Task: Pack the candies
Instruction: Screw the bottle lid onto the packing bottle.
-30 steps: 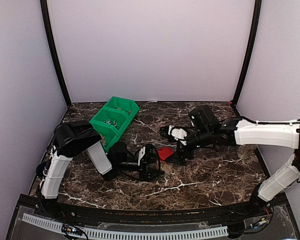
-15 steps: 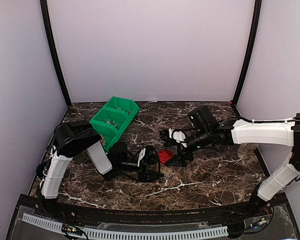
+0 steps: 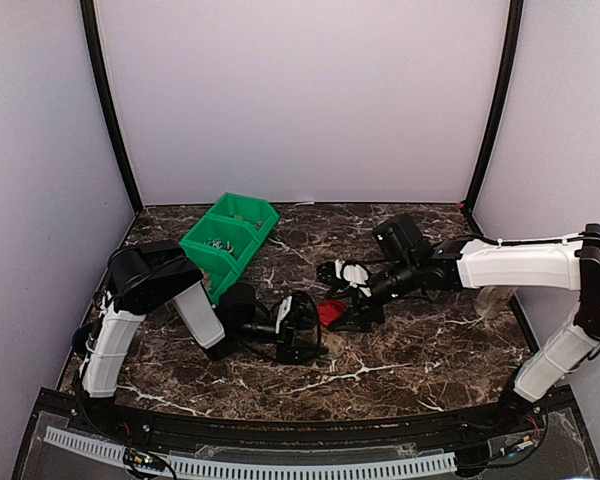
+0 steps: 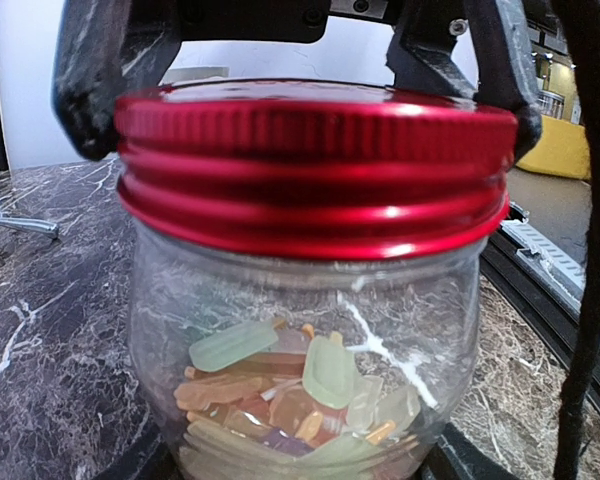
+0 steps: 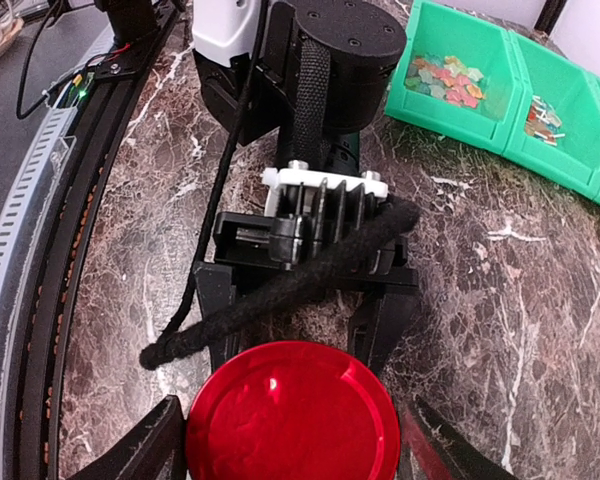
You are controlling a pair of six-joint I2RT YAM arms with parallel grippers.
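Note:
A clear glass jar [image 4: 300, 330] stands on the marble table, and my left gripper [image 3: 305, 325] is shut on its lower body. The candies [image 4: 280, 390], pale green, orange and tan, lie piled in the jar's bottom. A round red lid [image 4: 310, 160] sits on the jar's mouth. My right gripper [image 5: 292, 440] reaches over from the right, and its black fingers [image 4: 95, 90] press both sides of the lid [image 5: 292, 415]. In the top view the lid [image 3: 330, 310] shows between the two grippers. More loose candies [image 5: 445, 78] lie in a green bin.
Joined green bins [image 3: 228, 240] stand at the back left, behind my left arm. A metal scoop [image 4: 0, 222] lies on the table to the jar's right. A clear cup [image 3: 490, 300] stands under my right arm. The left arm's black cable [image 5: 280, 285] crosses just behind the lid.
My right arm has shifted left and down over the jar. Its jaws have narrowed from wide open onto the red lid. The left arm and the jar have stayed still.

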